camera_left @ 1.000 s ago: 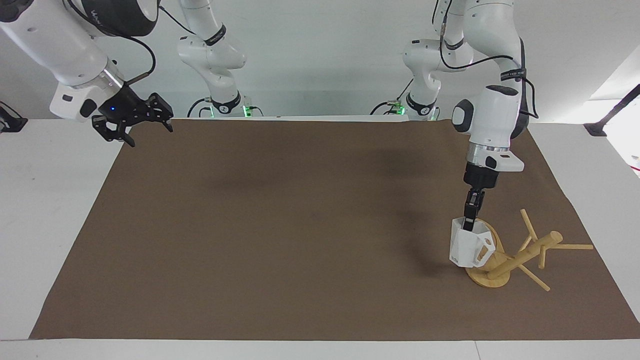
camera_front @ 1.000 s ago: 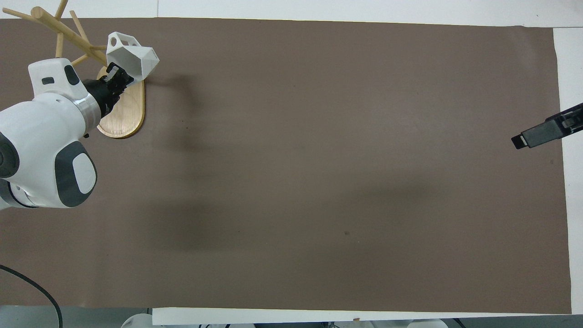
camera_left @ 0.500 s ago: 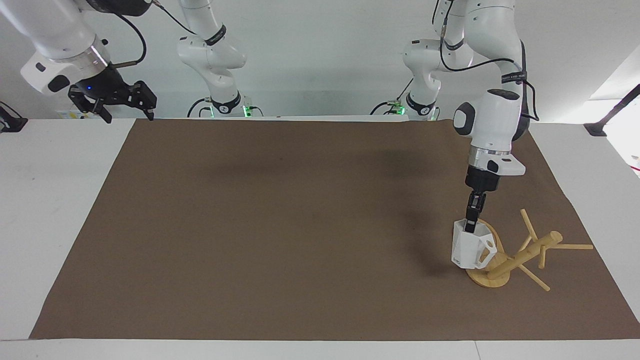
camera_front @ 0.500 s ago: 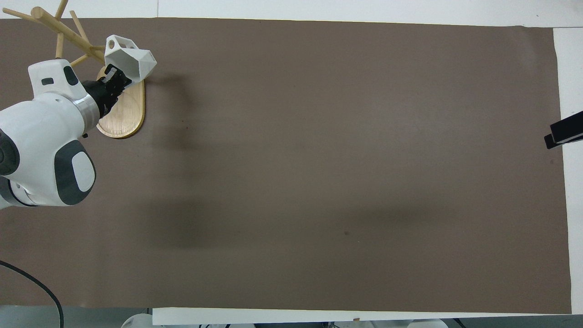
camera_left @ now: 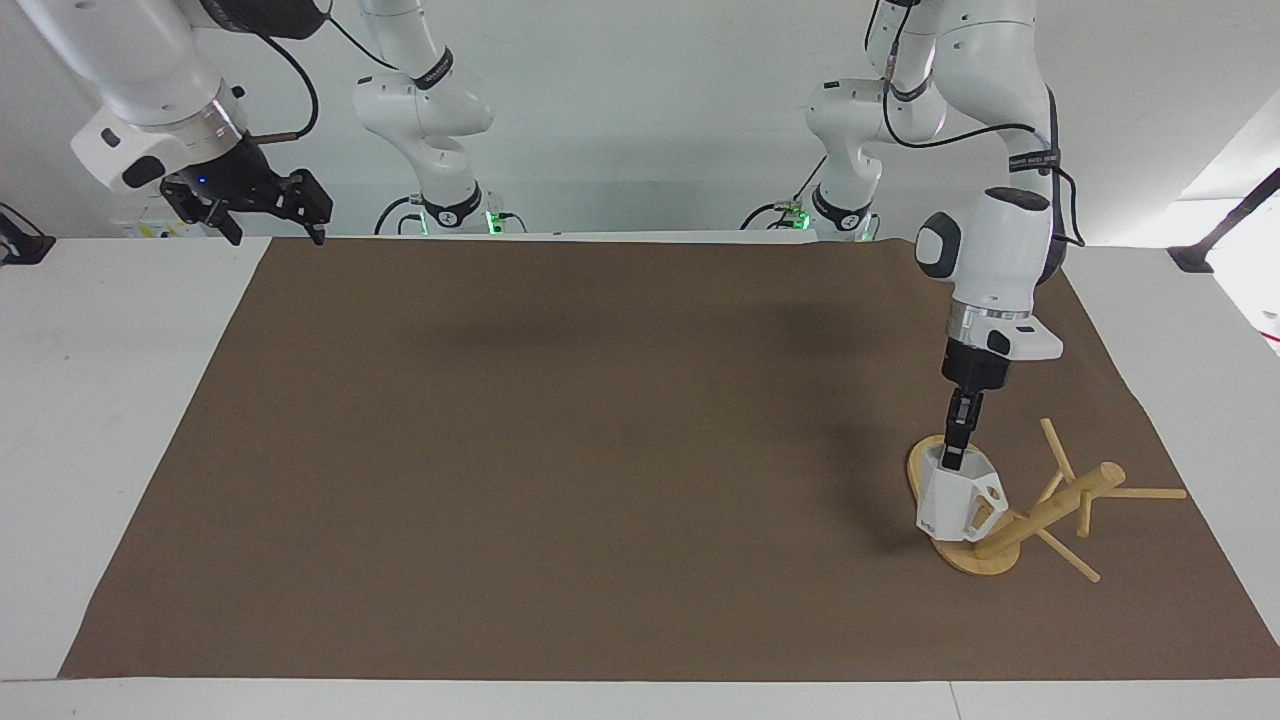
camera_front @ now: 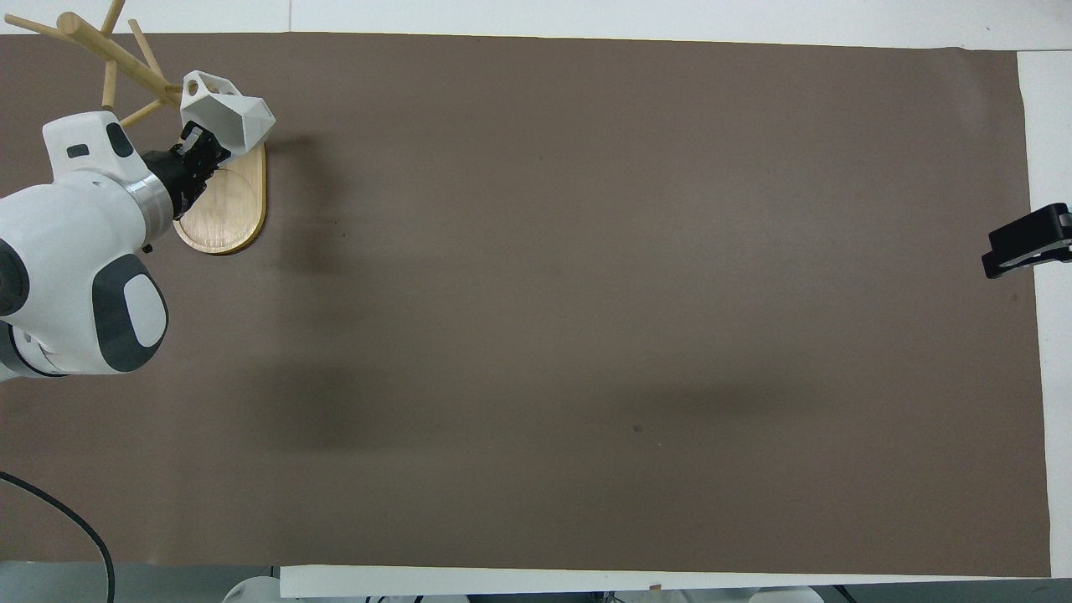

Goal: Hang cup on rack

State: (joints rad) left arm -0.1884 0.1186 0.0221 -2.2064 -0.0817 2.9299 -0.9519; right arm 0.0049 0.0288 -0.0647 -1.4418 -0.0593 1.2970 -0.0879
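Brown matting covers the tabletop (camera_left: 560, 450), with the right gripper (camera_left: 268, 205) waiting over its edge at the right arm's end, fingers apart. Toward the left arm's end, the left gripper (camera_left: 955, 455), fingers clamped on the rim of the cup (camera_left: 957, 497), has sunk and shifted over the rack (camera_left: 1040, 510) in the last second, bringing the handle nearer the upright post. White, matte and faceted, the cup hangs upright over the oval bamboo base, not yet on a peg.

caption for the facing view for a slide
Left gripper holds the white cup by its rim over the bamboo rack; right gripper waits raised.
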